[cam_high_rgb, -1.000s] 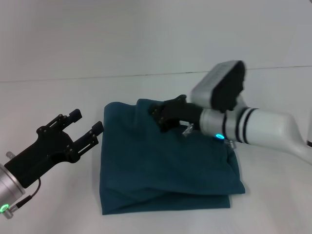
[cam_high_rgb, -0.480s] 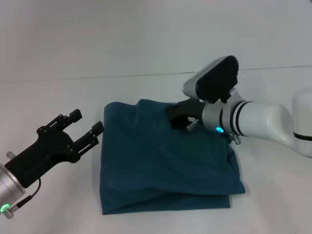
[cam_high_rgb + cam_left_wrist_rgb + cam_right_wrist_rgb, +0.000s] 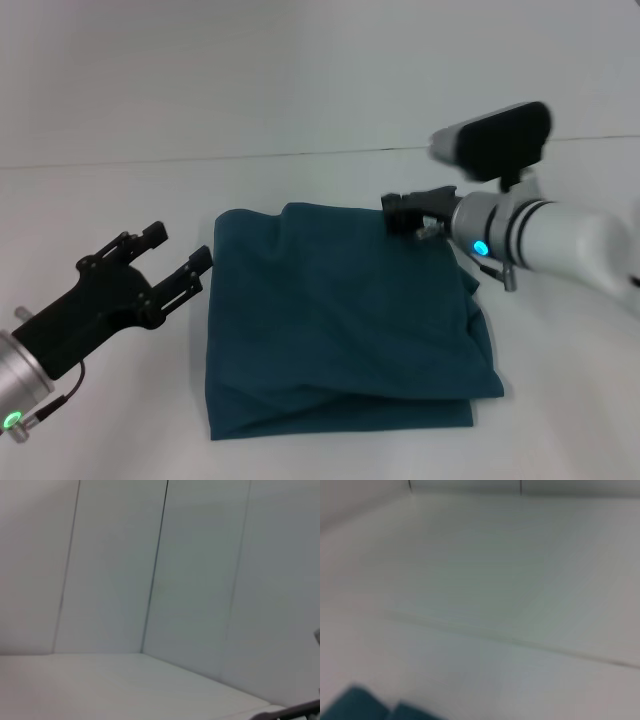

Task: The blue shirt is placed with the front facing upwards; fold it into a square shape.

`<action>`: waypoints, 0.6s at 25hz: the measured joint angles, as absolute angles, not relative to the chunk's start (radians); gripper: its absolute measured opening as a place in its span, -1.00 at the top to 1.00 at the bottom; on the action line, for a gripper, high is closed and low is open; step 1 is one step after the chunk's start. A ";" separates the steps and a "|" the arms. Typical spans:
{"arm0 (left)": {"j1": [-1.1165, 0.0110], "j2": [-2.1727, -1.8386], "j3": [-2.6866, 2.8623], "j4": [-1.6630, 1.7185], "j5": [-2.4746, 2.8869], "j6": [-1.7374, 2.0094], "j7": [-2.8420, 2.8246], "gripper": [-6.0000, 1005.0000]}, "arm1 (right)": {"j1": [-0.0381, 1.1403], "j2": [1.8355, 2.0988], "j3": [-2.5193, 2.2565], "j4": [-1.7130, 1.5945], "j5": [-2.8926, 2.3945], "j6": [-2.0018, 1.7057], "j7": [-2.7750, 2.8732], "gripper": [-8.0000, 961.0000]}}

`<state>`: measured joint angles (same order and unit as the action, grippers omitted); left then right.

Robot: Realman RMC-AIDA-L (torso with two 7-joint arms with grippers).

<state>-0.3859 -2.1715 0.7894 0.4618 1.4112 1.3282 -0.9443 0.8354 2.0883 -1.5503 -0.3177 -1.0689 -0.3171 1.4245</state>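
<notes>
The blue shirt (image 3: 340, 320) lies folded into a rough, plain teal square in the middle of the white table, with layered edges along its near side. A corner of the blue shirt (image 3: 355, 705) also shows in the right wrist view. My left gripper (image 3: 180, 248) hovers open just off the shirt's left edge, holding nothing. My right gripper (image 3: 398, 213) is over the shirt's far right corner, nearly shut, with no cloth in it. No lettering shows on the shirt.
The white table (image 3: 110, 420) runs back to a seam line (image 3: 200, 158) behind the shirt. The left wrist view shows mostly pale wall panels (image 3: 160, 580) and white table.
My right gripper has drawn back to the right, from over the shirt's far middle to its far right corner. The shirt and the left arm stayed still.
</notes>
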 joint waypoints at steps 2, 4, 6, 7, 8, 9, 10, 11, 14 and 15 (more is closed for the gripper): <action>-0.394 -2.169 0.808 0.472 1.416 1.333 -0.967 -0.46 | 0.754 2.062 -1.546 -0.425 -1.087 -0.409 1.485 0.85; -0.398 -2.165 0.846 0.518 1.443 1.337 -1.022 -0.46 | 0.637 2.012 -1.539 -0.594 -1.132 -0.582 1.549 0.85; -0.405 -2.162 0.879 0.588 1.515 1.335 -1.112 -0.46 | 0.556 1.963 -1.515 -0.732 -1.214 -0.762 1.628 0.85; -0.411 -2.162 0.885 0.619 1.560 1.333 -1.157 -0.46 | 0.532 1.937 -1.489 -0.786 -1.271 -0.842 1.677 0.84; -0.421 -2.162 0.891 0.659 1.616 1.331 -1.215 -0.46 | 0.522 1.921 -1.456 -0.820 -1.346 -0.921 1.725 0.84; -0.429 -2.161 0.897 0.690 1.655 1.332 -1.259 -0.46 | 0.511 1.904 -1.413 -0.857 -1.433 -1.006 1.774 0.84; -0.435 -2.161 0.907 0.719 1.689 1.333 -1.296 -0.46 | 0.505 1.899 -1.352 -0.900 -1.538 -1.103 1.822 0.84; -0.442 -2.161 0.920 0.748 1.717 1.335 -1.335 -0.46 | 0.501 1.903 -1.303 -0.937 -1.610 -1.163 1.847 0.84; -0.465 -2.160 0.976 0.828 1.804 1.329 -1.434 -0.48 | 0.494 1.948 -1.157 -1.068 -1.859 -1.352 1.892 0.71; -0.474 -2.160 0.983 0.837 1.821 1.326 -1.447 -0.51 | 0.492 1.969 -1.124 -1.106 -1.933 -1.396 1.894 0.59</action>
